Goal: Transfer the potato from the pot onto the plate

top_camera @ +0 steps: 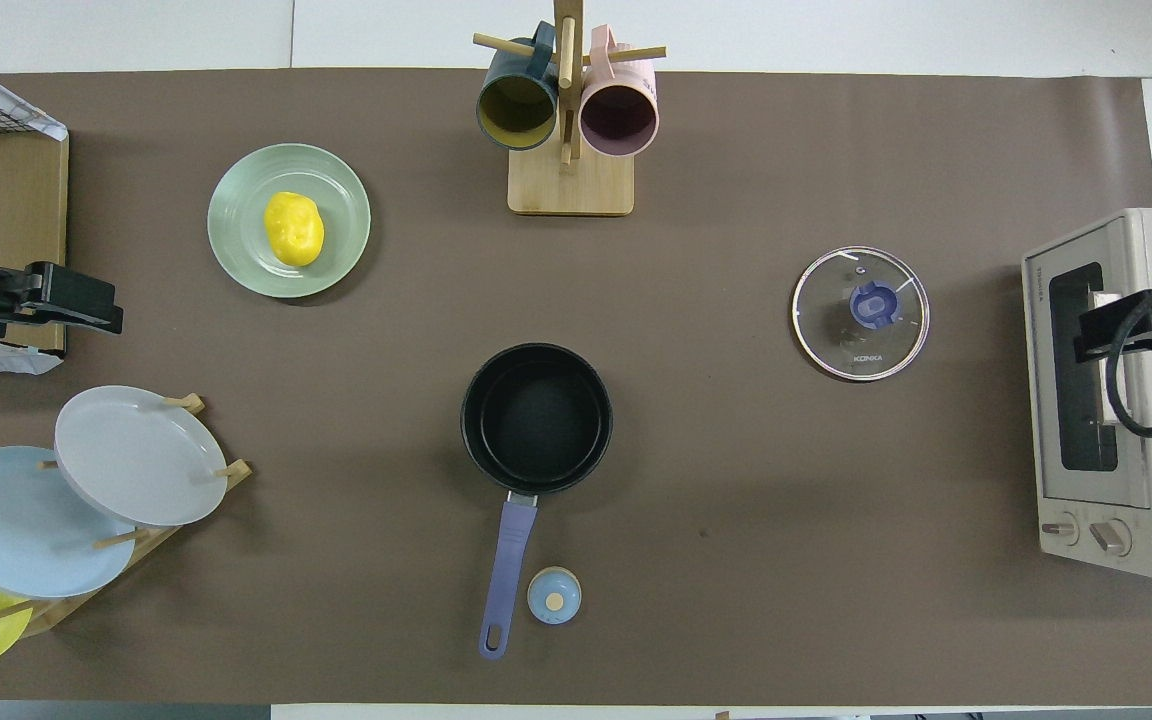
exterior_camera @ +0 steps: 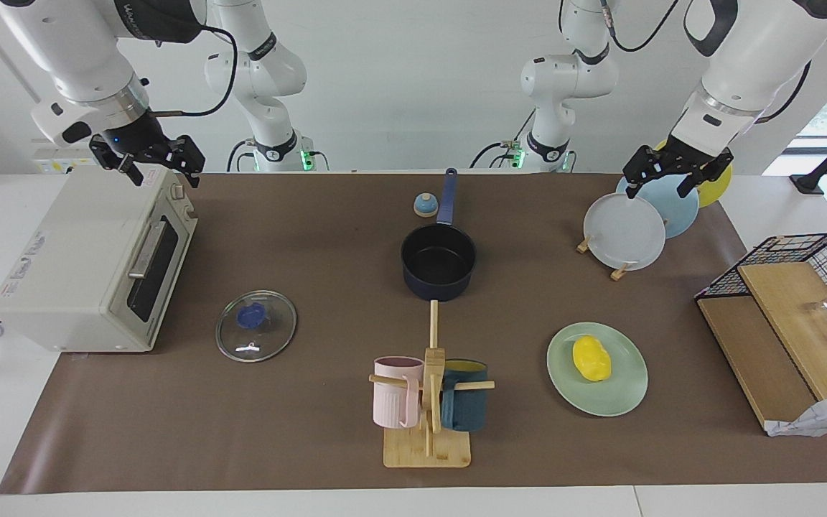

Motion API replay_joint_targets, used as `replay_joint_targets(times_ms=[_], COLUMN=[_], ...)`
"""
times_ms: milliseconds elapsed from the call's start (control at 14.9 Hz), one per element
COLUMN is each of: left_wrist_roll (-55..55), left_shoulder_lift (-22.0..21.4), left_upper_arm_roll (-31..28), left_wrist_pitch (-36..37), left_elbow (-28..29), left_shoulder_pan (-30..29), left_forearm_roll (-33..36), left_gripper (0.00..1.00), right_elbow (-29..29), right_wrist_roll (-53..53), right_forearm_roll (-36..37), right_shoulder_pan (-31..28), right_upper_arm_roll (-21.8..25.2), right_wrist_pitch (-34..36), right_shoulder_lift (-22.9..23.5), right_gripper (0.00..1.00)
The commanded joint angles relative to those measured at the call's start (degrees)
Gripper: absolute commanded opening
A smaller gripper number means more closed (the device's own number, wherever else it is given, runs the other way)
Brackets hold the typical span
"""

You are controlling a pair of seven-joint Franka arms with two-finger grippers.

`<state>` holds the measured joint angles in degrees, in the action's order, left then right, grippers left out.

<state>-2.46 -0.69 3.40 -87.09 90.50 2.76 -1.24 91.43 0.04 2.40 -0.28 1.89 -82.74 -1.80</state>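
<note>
Yellow potato (exterior_camera: 591,357) already sits on the mint plate (exterior_camera: 625,398), toward the left arm's end of the table; the pot (exterior_camera: 438,261) is empty, lid off beside it. Transfer looks done. Left gripper (exterior_camera: 673,171) hangs near the plate rack (exterior_camera: 618,271), fingers spread wide, holding nothing. Right gripper (exterior_camera: 148,160) hangs over the toaster oven (exterior_camera: 83,273), also wide open and empty. Best move, judging from this: leave the potato alone, keep both arms parked clear of the racked plates.
</note>
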Motion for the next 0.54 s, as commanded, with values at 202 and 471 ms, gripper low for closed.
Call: replay_joint_targets(times_ms=[202,471], left_wrist_roll=[1.49,1.32], left_shoulder_lift=[0.52,0.61], left_upper_arm_roll=[0.03,-0.06], left_wrist_pitch=[-0.19,-0.80], left_elbow=[-0.85,-0.76], left_shoulder_pan=[-0.30,-0.39], left_forearm_roll=[-0.26,-0.26], left_gripper=[1.00,1.00], right_elbow=[1.30,1.30], right_wrist_roll=[-0.83,-0.91], right_forearm_roll=[-1.08,-1.08], right_shoulder_pan=[-0.51,-0.51], right_upper_arm_roll=[-0.13,-0.13], right_wrist_pitch=[-0.58,-0.49], right_shoulder_lift=[-1.01,-1.01], right_gripper=[1.00,1.00])
